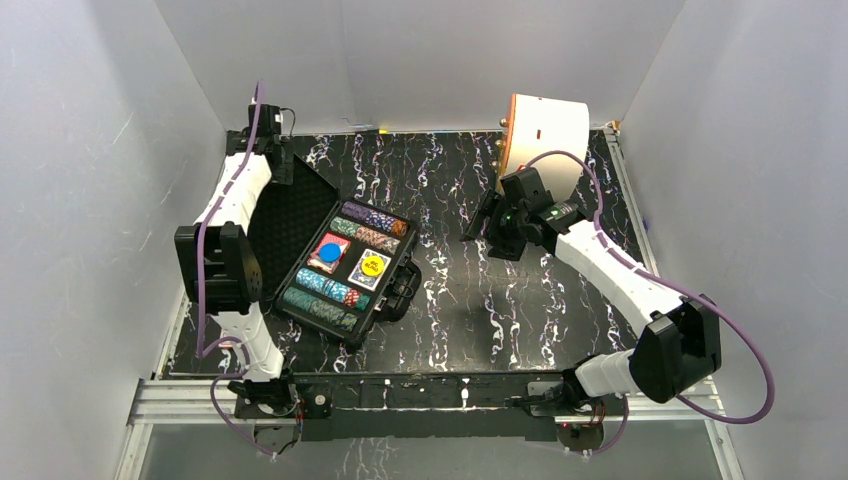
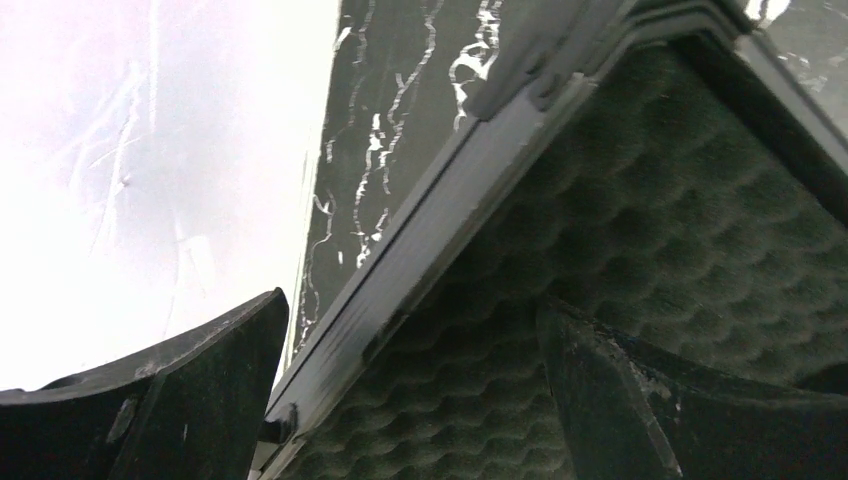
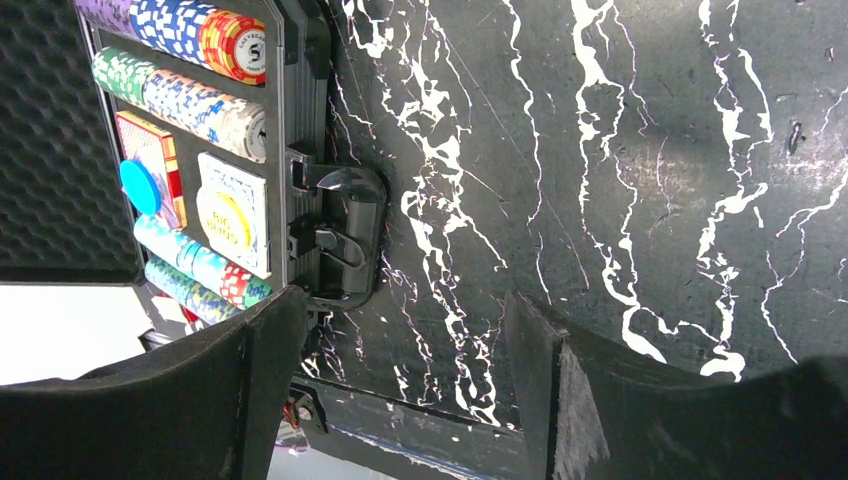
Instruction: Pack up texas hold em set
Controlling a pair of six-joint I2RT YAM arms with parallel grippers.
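Observation:
The black case [image 1: 398, 262] lies open at the table's left, its foam-lined lid [image 1: 290, 215] tilted up. The tray holds rows of multicoloured chips [image 1: 375, 228], a blue button [image 1: 329, 251] on a red deck and a yellow button [image 1: 372, 265] on a second deck. My left gripper [image 1: 280, 165] is open at the lid's far corner; in the left wrist view [image 2: 415, 390] its fingers straddle the lid's rim [image 2: 420, 240] and foam [image 2: 650, 200]. My right gripper [image 1: 485, 225] hangs open and empty over the table, right of the case. The right wrist view shows the case handle [image 3: 335, 235] and chips [image 3: 190, 35].
A large white cylinder with an orange face [image 1: 540, 140] stands at the back right, just behind my right wrist. White walls enclose the black marbled table [image 1: 450, 300]. A metal rail [image 1: 400, 395] runs along the near edge.

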